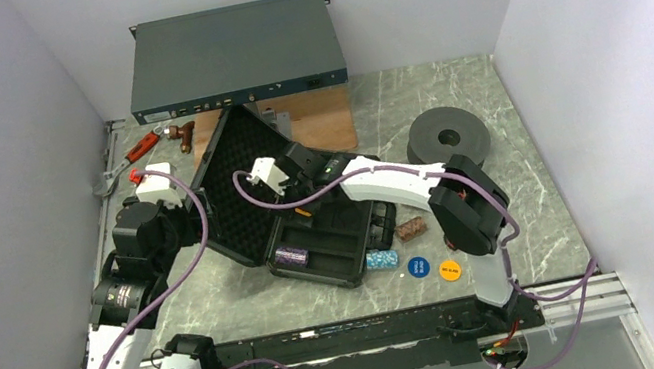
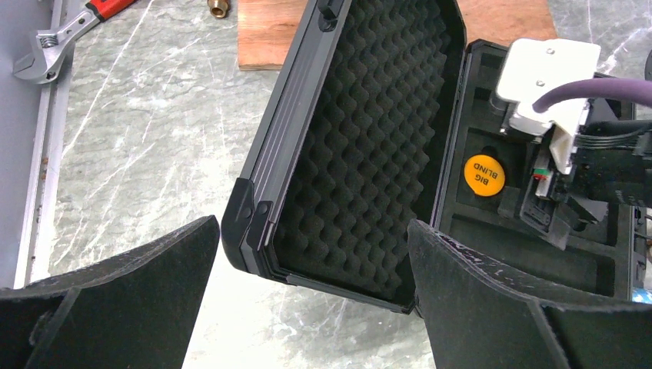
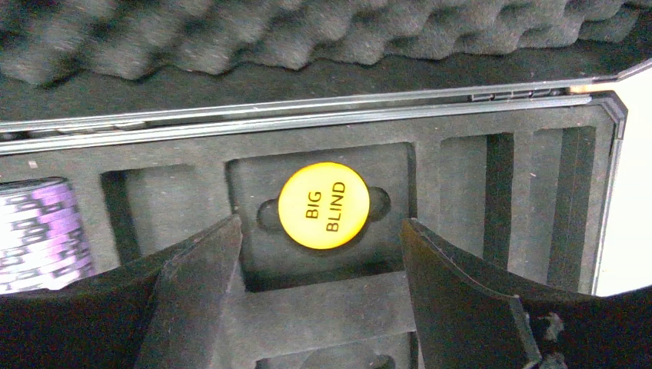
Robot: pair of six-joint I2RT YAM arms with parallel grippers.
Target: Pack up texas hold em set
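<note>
Right wrist view shows the right gripper [image 3: 319,231] spread wide and empty just above the yellow disc [image 3: 324,205], which lies flat in a square foam pocket of the open black case [image 3: 461,129]. A purple chip roll [image 3: 38,231] sits in a slot nearby. On the table [image 1: 513,111] beside the case lie the teal roll [image 1: 381,259], brown roll [image 1: 410,228], blue disc [image 1: 418,267] and orange disc [image 1: 450,271]. The left gripper [image 2: 311,231], also spread and empty, hangs near the case lid

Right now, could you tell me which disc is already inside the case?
The yellow BIG BLIND disc, seated in a foam recess; the blue disc and orange disc lie on the table.
</note>
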